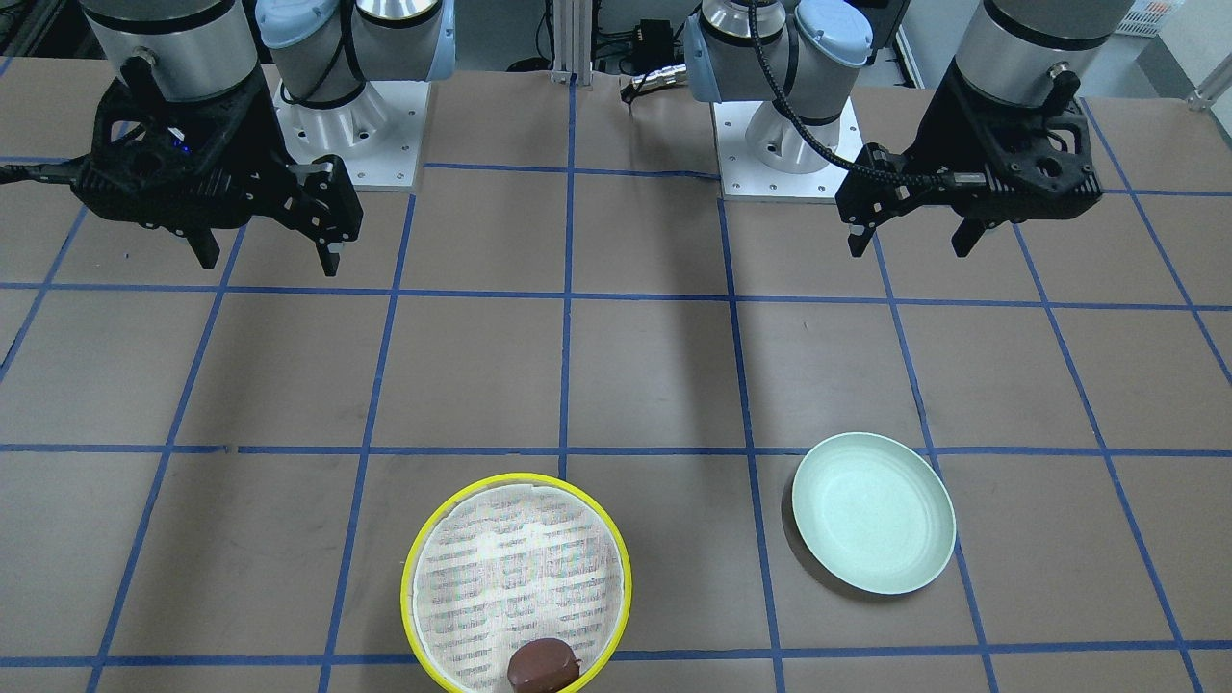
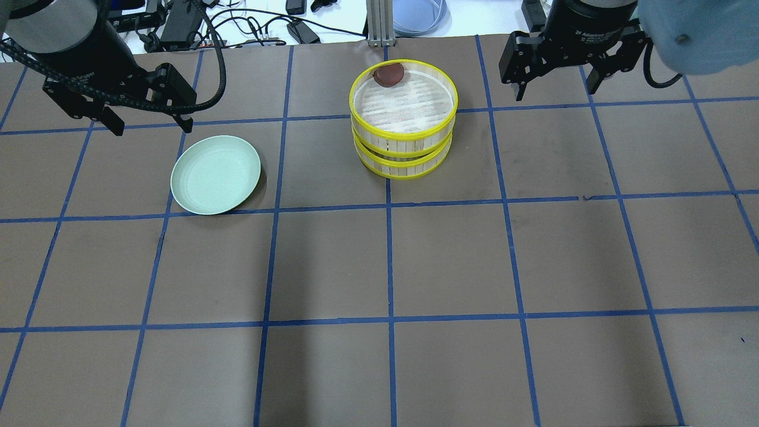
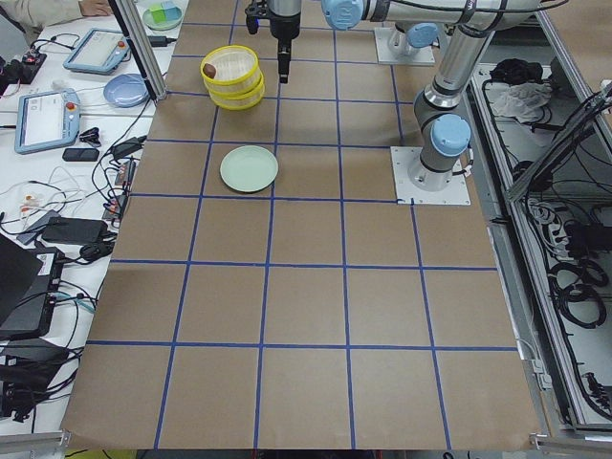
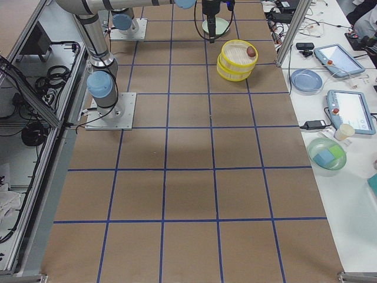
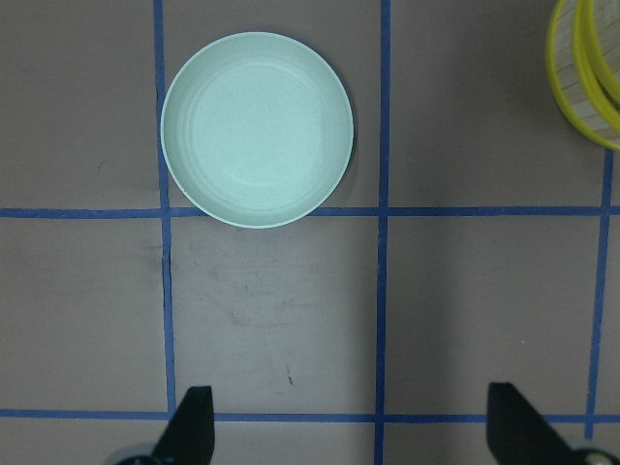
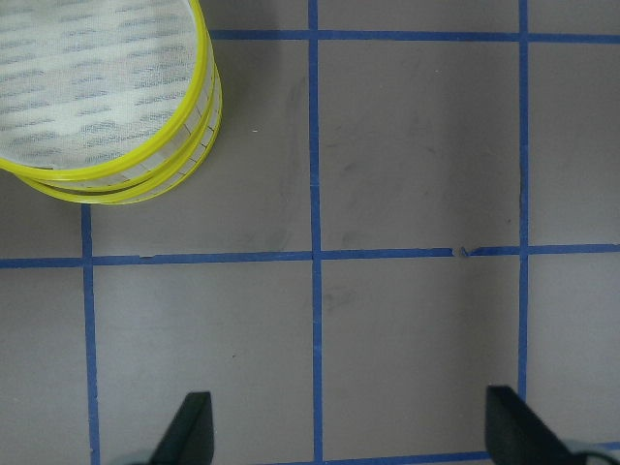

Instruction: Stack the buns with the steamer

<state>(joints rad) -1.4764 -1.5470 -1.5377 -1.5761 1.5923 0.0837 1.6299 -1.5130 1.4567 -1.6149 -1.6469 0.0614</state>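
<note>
The table (image 2: 450, 261), covered in brown paper with a grid of blue tape, took up most of every view. Over it hung both arms, one on each side of the steamer (image 2: 405, 148) and both nearer the robot than it was.

The left claw (image 2: 152, 126) hovered well to the steamer's left, fingers spread wide and released, gripping nothing. The right claw (image 2: 557, 92) hovered to the steamer's right in the same state, spread and empty. Each wrist camera showed its own two fingertips far apart above bare paper. The left one caught only a sliver of the steamer's yellow rim at its upper right edge. The right one had the steamer in its upper left corner.

The steamer was two yellow-rimmed trays, the upper tray (image 2: 409, 137) sitting squarely on the lower tray (image 2: 406, 166). The overhead and both side views showed the two tiers. The front-facing view, looking steeply down, showed a single yellow ring and the striped liner. The upper tray hid the inside of the lower one in every view.

The pale green plate (image 2: 216, 174) lay flat to the steamer's left, well apart from it.

The brown bun (image 2: 388, 75) rested on the upper tray's liner, against the rim on the steamer's side farthest from the robot. The right wrist view cut off that part of the liner.
</note>
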